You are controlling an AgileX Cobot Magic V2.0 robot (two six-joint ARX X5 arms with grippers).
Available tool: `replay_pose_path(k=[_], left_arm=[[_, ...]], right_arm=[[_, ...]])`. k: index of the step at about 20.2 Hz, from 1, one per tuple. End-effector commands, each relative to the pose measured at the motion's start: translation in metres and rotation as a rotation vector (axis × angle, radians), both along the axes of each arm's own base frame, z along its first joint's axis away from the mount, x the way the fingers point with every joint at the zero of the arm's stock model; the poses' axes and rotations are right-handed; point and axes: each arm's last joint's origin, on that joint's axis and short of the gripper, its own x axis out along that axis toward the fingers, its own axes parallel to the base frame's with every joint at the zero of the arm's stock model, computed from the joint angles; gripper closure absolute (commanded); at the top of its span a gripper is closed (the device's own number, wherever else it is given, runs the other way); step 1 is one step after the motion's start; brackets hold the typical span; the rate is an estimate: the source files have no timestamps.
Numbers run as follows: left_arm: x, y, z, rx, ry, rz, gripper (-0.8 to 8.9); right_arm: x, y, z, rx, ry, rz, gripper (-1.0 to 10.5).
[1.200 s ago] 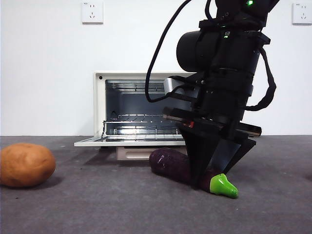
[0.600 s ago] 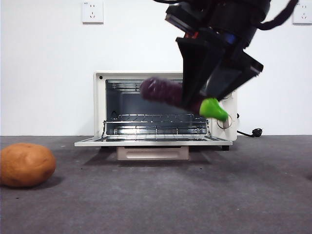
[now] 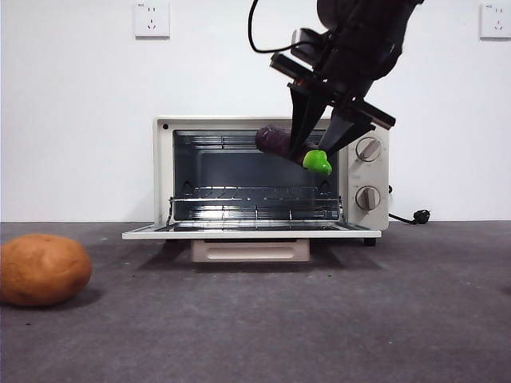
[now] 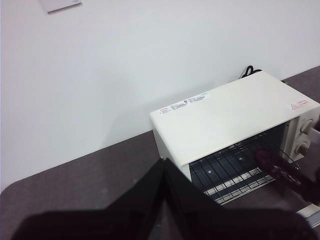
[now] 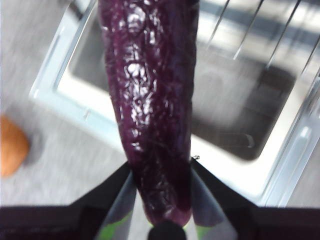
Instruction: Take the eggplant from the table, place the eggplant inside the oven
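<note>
My right gripper (image 3: 313,153) is shut on the glossy dark-purple eggplant (image 3: 275,140), holding it in the air in front of the upper right part of the oven's (image 3: 164,175) open mouth. The green stem cap (image 3: 318,162) points down and to the right. In the right wrist view the eggplant (image 5: 150,100) runs out from between the jaws (image 5: 160,200) over the lowered oven door (image 5: 85,112). The left wrist view looks down on the oven (image 4: 225,120) from afar, with the eggplant (image 4: 274,161) before its opening. My left gripper (image 4: 161,167) is shut, holds nothing and stays away from the oven.
A round orange-brown potato (image 3: 44,270) lies on the dark grey table (image 3: 319,319) at the far left. The oven door (image 3: 247,234) lies flat and open, with the wire rack (image 3: 255,194) inside. Two knobs (image 3: 368,149) sit on the oven's right side.
My right gripper has lifted the eggplant off the table and carried it up and away toward the oven's opening. The potato has not moved.
</note>
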Motion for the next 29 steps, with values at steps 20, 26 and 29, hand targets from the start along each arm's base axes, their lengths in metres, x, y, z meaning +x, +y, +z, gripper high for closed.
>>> replay_pose_path(k=[20, 26, 29], left_arm=[[-0.005, 0.001, 0.0, 0.011, 0.002, -0.005, 8.19], [-0.005, 0.001, 0.0, 0.011, 0.001, -0.006, 8.19], [-0.006, 0.0, 0.0, 0.012, 0.001, -0.014, 8.19]], right_arm=[[0.087, -0.003, -0.033, 0.081, -0.053, -0.2, 9.5], [0.088, -0.004, -0.032, 0.047, -0.084, -0.229, 7.6], [0.088, -0.004, -0.032, 0.046, -0.084, -0.229, 7.0]])
